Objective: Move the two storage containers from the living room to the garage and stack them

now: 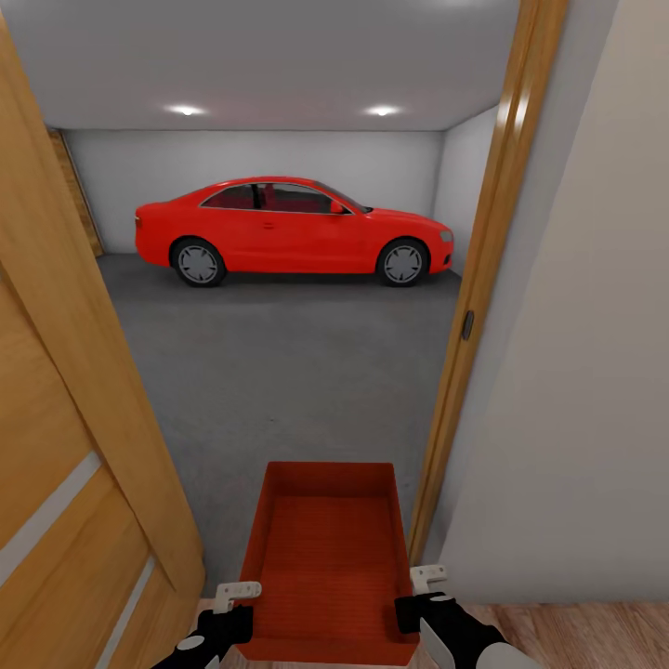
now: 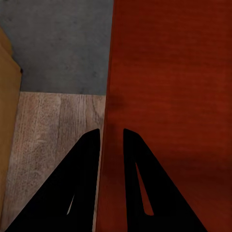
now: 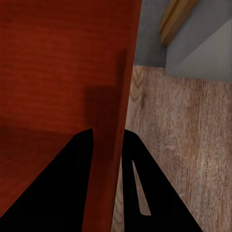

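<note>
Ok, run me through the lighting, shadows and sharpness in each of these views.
Head view: two ceiling spotlights glare white, the red car casts a soft shadow on the grey floor, all fairly sharp. Left wrist view: left end effector fingers are flat black silhouettes astride the storage container wall, soft-edged. Right wrist view: right end effector likewise black, a dark patch on the wall above it.

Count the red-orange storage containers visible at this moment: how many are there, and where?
1. The storage container is held at the garage doorway, the left gripper and right gripper each clamped on a side wall. The second container may be elsewhere, beyond these frames.
</note>
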You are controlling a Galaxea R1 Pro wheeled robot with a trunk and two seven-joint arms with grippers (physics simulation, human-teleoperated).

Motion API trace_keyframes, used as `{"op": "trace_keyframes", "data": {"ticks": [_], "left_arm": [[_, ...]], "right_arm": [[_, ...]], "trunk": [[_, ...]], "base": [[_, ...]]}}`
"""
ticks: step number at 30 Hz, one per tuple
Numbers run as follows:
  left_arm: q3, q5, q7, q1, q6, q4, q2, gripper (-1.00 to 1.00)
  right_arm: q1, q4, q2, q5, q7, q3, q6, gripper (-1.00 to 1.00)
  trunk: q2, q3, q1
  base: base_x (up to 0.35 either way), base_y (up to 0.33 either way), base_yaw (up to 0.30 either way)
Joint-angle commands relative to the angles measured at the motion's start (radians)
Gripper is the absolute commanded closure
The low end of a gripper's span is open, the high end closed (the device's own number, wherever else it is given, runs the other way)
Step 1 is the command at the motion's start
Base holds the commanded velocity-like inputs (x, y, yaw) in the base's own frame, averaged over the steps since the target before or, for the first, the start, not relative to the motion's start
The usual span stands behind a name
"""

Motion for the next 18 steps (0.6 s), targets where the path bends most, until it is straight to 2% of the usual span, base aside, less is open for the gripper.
{"op": "trace_keyframes", "data": {"ticks": [1,7,18], "left_arm": [[-0.018,0.006,0.008,-0.001,-0.004,0.000,0.001,1.00],[-0.018,0.006,0.008,-0.001,-0.004,0.000,0.001,1.00],[-0.018,0.006,0.008,-0.001,-0.004,0.000,0.001,1.00]], "right_arm": [[0.000,0.000,-0.006,0.018,-0.009,0.043,0.009,1.00],[0.000,0.000,-0.006,0.018,-0.009,0.043,0.009,1.00],[0.000,0.000,-0.006,0.018,-0.009,0.043,0.009,1.00]], "trunk": [[0.000,-0.001,0.000],[0.000,-0.001,0.000],[0.000,-0.001,0.000]], "base": [[0.000,0.000,0.000],[0.009,0.000,0.000],[0.111,0.000,0.000]]}}
